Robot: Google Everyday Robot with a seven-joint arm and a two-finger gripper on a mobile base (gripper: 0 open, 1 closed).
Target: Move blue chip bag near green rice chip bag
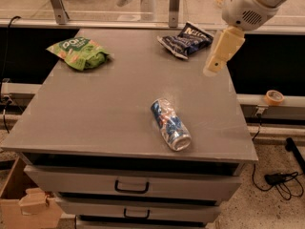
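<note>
The gripper (214,66) hangs over the table (95,123) near its far right corner, just beside the blue chip bag (187,41). Its arm (248,6) is cut off by the top edge (the cardboard box (19,204) at lower left is likewise cropped). The print on the can (170,124) is too blurred to read.
</note>
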